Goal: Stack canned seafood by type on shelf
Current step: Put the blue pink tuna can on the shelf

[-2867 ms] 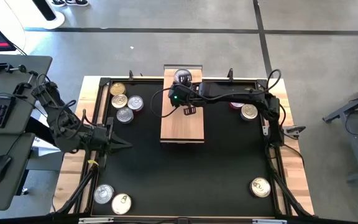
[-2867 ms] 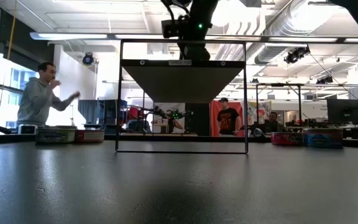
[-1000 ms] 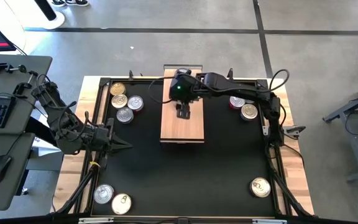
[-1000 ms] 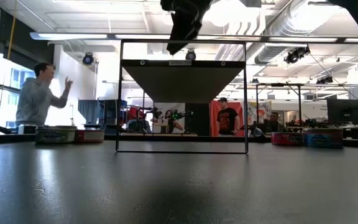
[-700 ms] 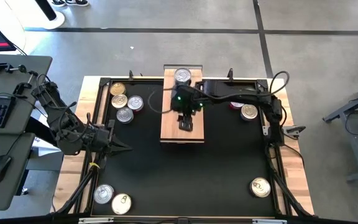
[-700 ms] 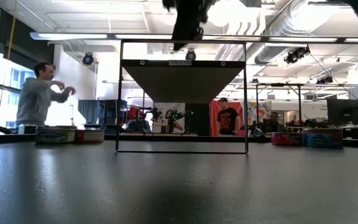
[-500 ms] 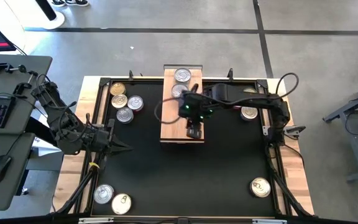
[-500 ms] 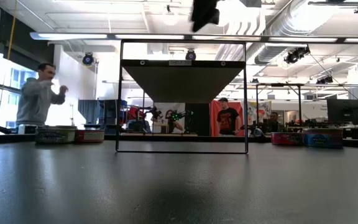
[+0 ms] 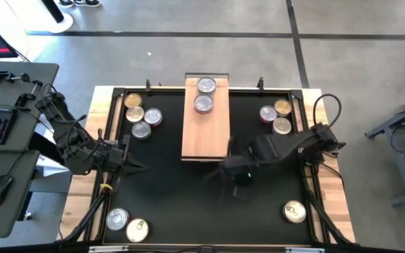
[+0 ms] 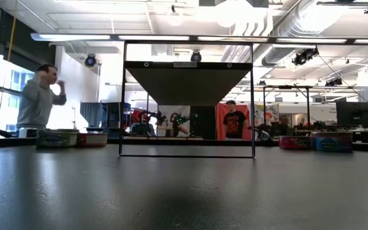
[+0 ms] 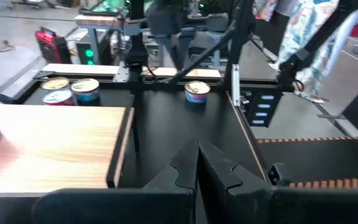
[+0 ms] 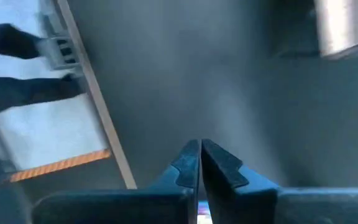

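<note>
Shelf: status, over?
Right gripper shut, empty, above the mat beside the shelf. Left gripper shut, parked at the left edge. Two cans on the shelf's far end, the rest on the mat. Nothing blocking.

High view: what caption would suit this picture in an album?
Two tins sit on the wooden shelf; right gripper hovers empty over the black mat, left gripper waits at the mat's edge.
</note>
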